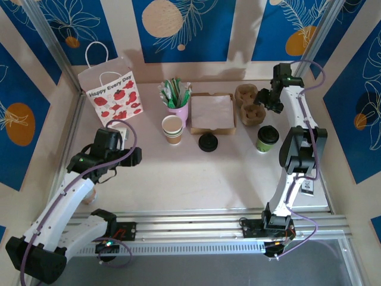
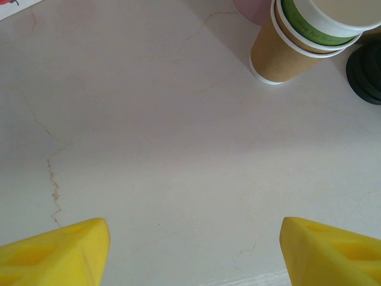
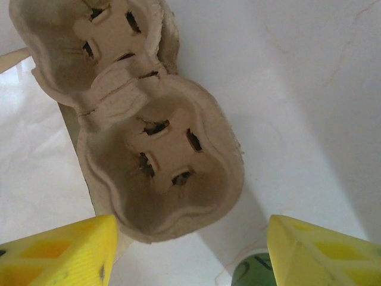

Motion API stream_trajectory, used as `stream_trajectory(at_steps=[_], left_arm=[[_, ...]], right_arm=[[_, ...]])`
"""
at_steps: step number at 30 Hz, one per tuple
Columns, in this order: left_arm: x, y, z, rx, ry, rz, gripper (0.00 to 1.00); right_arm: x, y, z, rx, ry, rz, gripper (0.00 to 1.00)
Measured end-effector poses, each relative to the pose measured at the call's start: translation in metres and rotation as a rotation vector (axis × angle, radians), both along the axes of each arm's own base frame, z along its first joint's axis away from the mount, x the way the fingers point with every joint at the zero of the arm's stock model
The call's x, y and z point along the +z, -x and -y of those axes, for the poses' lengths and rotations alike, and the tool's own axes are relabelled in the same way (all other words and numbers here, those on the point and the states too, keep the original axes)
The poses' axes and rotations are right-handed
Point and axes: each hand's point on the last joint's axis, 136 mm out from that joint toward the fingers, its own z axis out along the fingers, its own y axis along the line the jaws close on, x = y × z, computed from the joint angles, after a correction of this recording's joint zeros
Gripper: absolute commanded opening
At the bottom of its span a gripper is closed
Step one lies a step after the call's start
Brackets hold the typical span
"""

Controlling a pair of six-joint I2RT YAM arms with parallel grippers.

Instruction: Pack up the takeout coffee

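Takeout coffee [image 1: 267, 138] upright near tabletop's right edge, not held; right gripper [image 3: 191, 232] spread wide over cup carrier [image 3: 161, 149]; left gripper [image 2: 193, 235] wide, empty, left side

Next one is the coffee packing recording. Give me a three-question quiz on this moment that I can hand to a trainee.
1. True or false: the takeout coffee already sits in the cup carrier.
2. Multiple choice: what lies right below the right tool? A) the cup carrier B) the gift bag C) the loose lid
3. Fill in: the jaws of the left tool and of the right tool both stand ____.

Key: 1 false; 2 A; 3 open.
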Motion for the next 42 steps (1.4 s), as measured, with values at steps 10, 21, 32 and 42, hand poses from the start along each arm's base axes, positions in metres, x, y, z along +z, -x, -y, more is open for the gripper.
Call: stream_trajectory(at_steps=[10, 21, 32, 42], left_arm=[[-0.003, -0.002, 0.001, 0.000, -0.004, -0.010, 0.76], [-0.002, -0.002, 0.001, 0.000, -0.003, -0.006, 0.78], [-0.002, -0.002, 0.001, -0.011, -0.012, -0.003, 0.88], [-0.003, -0.003, 0.001, -0.014, -0.014, -0.001, 0.95]], right_arm=[[-0.046, -0.012, 0.002, 0.022, -0.014, -0.054, 0.66], [-0.046, -0.020, 0.007, 0.029, -0.030, -0.022, 0.55], [-0.049, -0.021, 0.004, 0.045, -0.048, -0.024, 0.42], [-0.047, -0.025, 0.001, 0.054, -0.081, -0.006, 0.33]])
